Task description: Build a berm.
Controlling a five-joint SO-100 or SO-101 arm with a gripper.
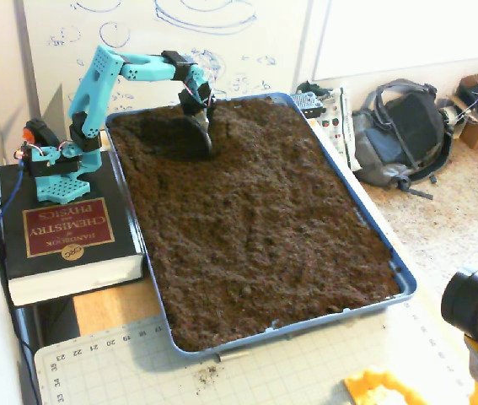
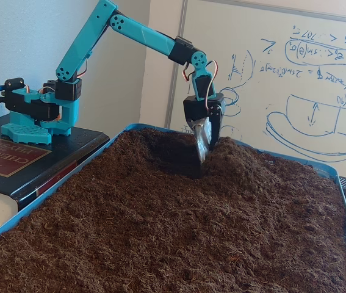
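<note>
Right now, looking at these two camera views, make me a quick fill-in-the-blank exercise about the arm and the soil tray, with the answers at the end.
1. The arm's base stands on a thick ____.
2. The soil fills a tray whose rim is ____ in colour.
3. The gripper has its tip down in the ____.
4. Behind the tray, the wall holds a ____ with blue drawings.

Missing words: book; blue; soil; whiteboard
</note>
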